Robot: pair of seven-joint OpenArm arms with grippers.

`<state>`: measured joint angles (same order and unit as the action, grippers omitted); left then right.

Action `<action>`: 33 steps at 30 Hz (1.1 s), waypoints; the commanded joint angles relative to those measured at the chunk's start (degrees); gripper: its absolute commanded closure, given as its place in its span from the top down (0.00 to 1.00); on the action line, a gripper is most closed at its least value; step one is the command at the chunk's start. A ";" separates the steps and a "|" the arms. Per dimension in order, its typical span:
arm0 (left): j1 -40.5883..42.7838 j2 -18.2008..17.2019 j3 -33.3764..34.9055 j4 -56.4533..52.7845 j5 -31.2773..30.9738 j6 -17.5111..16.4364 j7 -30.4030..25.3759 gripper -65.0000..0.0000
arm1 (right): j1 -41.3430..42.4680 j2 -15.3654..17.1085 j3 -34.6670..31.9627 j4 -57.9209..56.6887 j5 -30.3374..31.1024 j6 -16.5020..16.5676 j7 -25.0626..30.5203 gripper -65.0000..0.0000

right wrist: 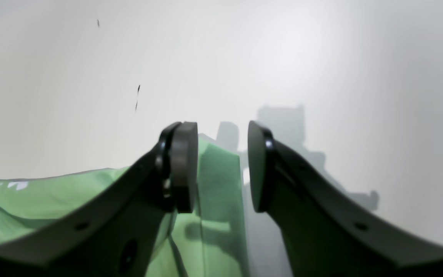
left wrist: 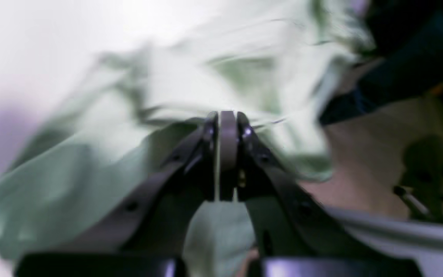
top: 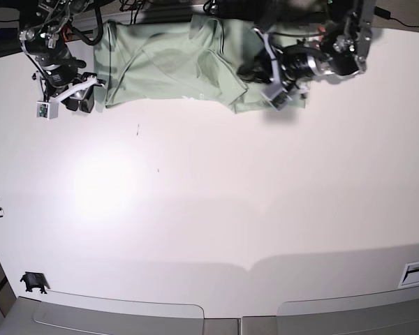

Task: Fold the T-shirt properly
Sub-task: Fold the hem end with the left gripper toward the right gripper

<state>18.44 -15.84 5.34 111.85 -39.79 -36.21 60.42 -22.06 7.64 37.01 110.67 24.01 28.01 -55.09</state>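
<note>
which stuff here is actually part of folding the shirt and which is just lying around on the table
Part of the job:
- T-shirt, rumpled at the table's far edge
- left gripper, shut on the shirt fabric
- right gripper, open at the shirt's edge

Just lying about:
- small black object near the table's front corner
- white table itself, with a few small dark specks

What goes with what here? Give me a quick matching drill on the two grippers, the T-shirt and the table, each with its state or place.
Column one:
1. left gripper
2. right gripper
3. T-shirt
4. table

Column two:
A. open, with nothing between its pads, at the shirt's edge
B. white, mostly bare surface
C. shut on pale green fabric
D. spread along the far edge in the base view, rumpled on one side

Pairs: 1-C, 2-A, 3-D, 4-B
</note>
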 commanded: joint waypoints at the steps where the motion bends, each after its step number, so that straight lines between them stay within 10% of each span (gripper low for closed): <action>1: 0.00 -0.42 -0.96 0.76 -0.48 -0.22 -1.81 0.00 | 0.13 0.74 0.31 0.87 0.59 0.02 1.31 0.32; 12: 0.42 -0.15 -2.62 -7.45 4.22 3.67 -11.15 0.00 | 0.13 0.74 0.31 0.87 0.61 0.02 1.25 0.32; 33: -8.98 5.66 11.82 -6.25 1.81 3.58 -10.56 0.00 | 0.13 0.76 0.31 0.87 0.31 0.02 1.16 0.32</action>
<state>9.93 -10.22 17.21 104.31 -36.56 -32.32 51.24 -22.06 7.66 37.01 110.67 23.97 28.01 -55.11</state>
